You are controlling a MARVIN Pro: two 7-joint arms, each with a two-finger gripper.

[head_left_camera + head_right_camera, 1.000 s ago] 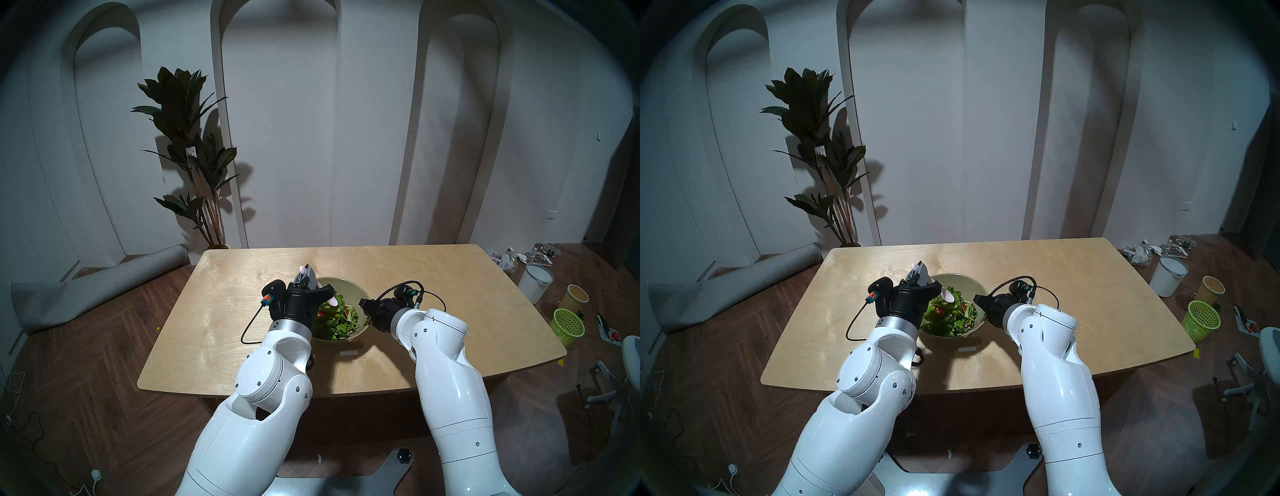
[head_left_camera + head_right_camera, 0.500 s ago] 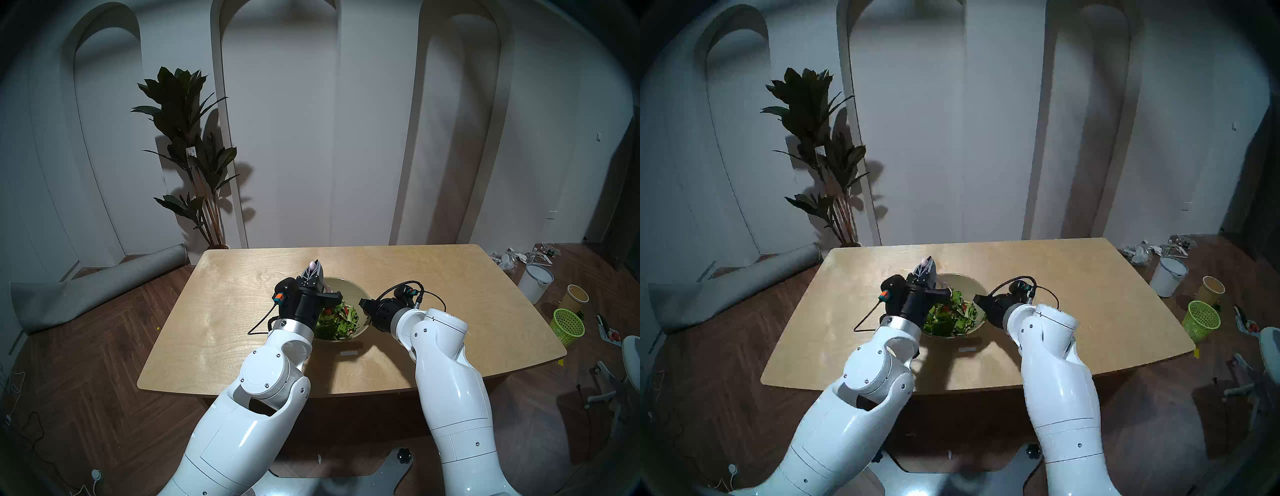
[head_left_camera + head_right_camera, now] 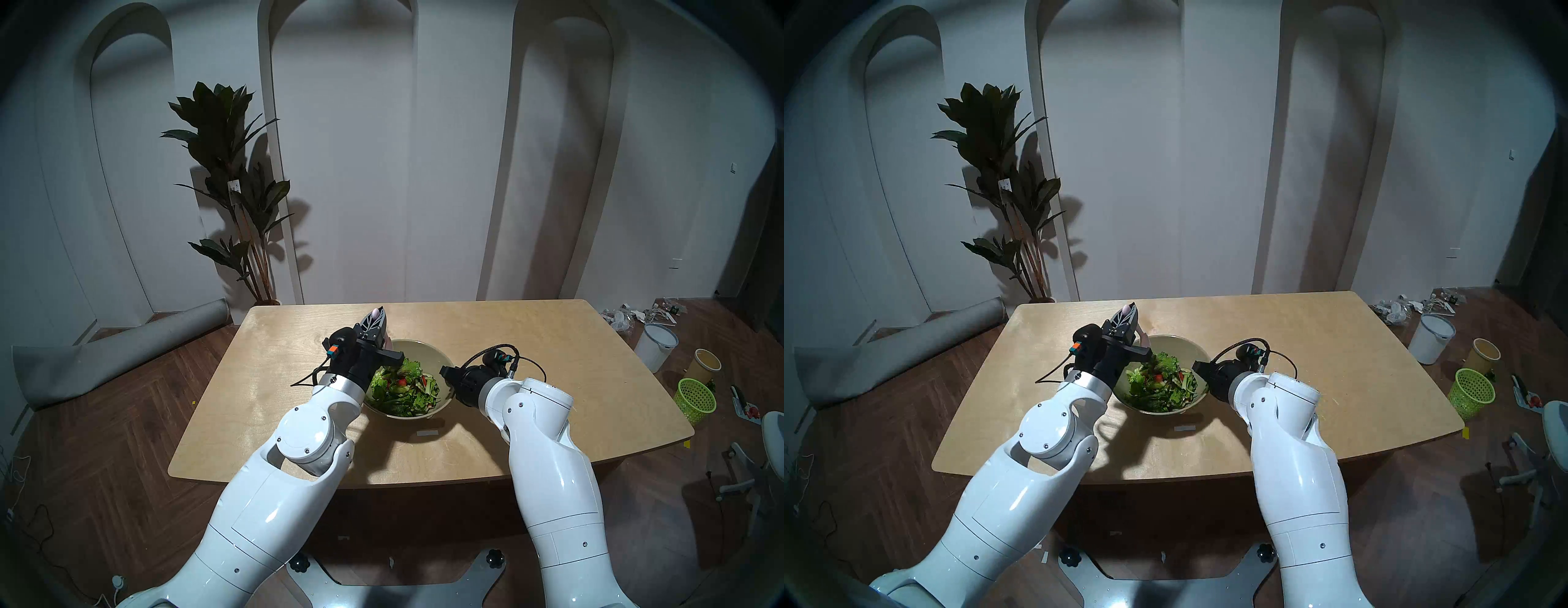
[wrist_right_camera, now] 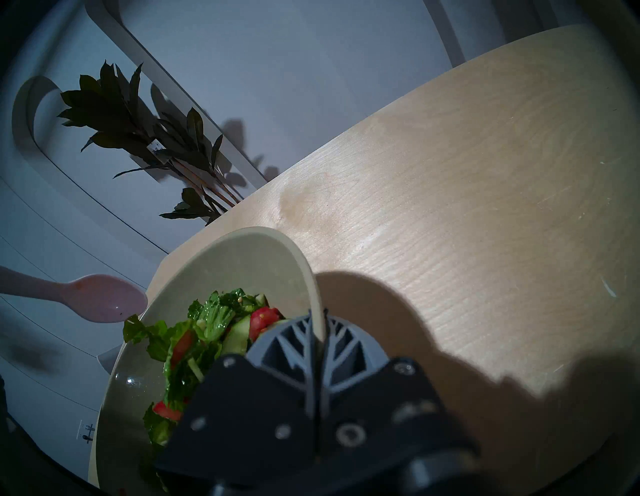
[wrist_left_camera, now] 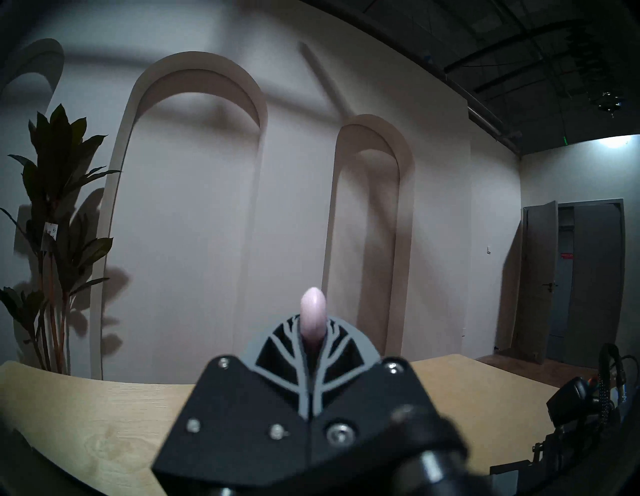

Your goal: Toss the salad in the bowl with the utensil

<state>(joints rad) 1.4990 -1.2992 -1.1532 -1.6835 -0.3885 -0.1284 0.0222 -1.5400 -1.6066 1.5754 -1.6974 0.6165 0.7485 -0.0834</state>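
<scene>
Left claw [image 3: 376,316] clamped on smooth pink plastic spoon [image 4: 104,298], oval head just beyond far-left rim of matte olive bowl [image 3: 428,352] on woodgrain counter [image 3: 530,352]. Leafy salad [image 3: 403,388] inside. Right claw [image 4: 317,332] pinches near-right rim.

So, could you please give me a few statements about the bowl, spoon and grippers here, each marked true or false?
1. The left gripper is shut on the pale pink plastic spoon. True.
2. The spoon's head is buried in the leafy green salad. False: it hangs outside, by the rim.
3. The right gripper clamps the rim of the round olive-beige bowl. True.
4. The bowl stands on the floor. False: it sits on the light wooden table.
</scene>
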